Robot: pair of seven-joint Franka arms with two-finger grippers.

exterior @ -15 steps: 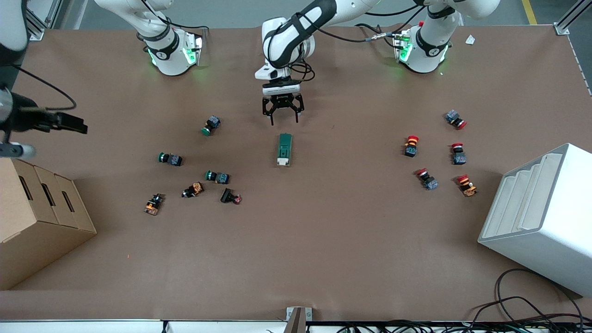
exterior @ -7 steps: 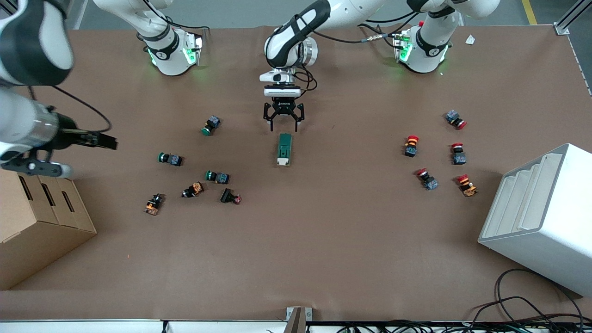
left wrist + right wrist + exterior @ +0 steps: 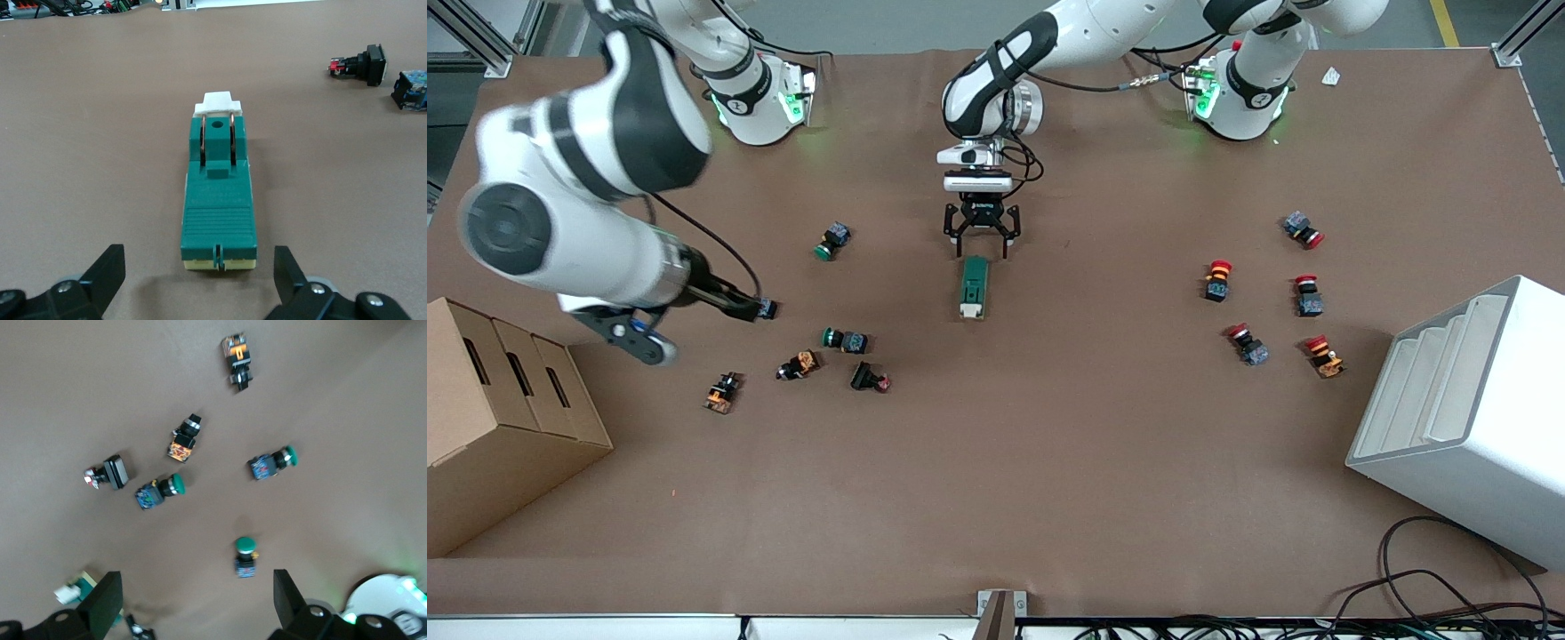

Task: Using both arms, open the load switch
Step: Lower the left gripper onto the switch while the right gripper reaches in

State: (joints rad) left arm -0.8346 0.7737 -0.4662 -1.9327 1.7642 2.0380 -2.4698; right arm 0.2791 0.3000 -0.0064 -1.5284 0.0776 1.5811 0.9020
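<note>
Clock directions are read on the front view, with 12 o'clock toward the robots' bases.

During the last second the left hand (image 3: 981,254) has been lowered and brought closer to the load switch (image 3: 974,286). It is now placed just over the dark-green end of the switch, at its 12 o'clock side. Its fingers are spread wide, one on each side of the body, and nothing is held yet. The switch itself has not been moved. It lies flat near the middle of the tabletop (image 3: 1049,462), with its white lever (image 3: 971,310) pointing to 6 o'clock.

In the same time the right arm has been swung in from the edge of the view. The right hand (image 3: 758,308) is now carried high over the group of green push-buttons (image 3: 845,339) at 9 o'clock from the switch, well apart from it. Its fingers are also spread and no object is gripped.

It is judged that the grasp of the switch body is about to be made by the left hand, while the right hand is over the green push-buttons. The opening has not been started.

Two containers are seen. A cardboard box (image 3: 498,418) is placed at 8 o'clock and a white stepped bin (image 3: 1476,400) at 4 o'clock. The inside of the box is hidden; no object can be seen in the steps of the bin.
</note>
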